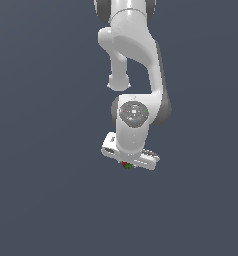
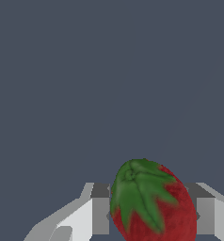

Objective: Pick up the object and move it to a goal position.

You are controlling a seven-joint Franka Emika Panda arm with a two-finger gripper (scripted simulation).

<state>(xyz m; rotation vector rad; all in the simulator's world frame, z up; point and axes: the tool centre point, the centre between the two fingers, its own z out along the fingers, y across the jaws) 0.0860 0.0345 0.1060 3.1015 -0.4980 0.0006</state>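
Note:
The object is a small red strawberry-like blob with a green leafy cap [image 2: 151, 202]. In the wrist view it sits between my two fingers [image 2: 100, 214], which press against its sides. In the exterior view the object [image 1: 126, 165] shows as a tiny red and green speck just under the white hand of my gripper [image 1: 128, 165], which hangs tilted below the arm. The gripper is shut on the object. No goal marker shows in either view.
A plain dark grey-blue surface [image 1: 41, 200] fills both views around the arm. The white arm's links [image 1: 133, 55] rise above the gripper to the top of the exterior view.

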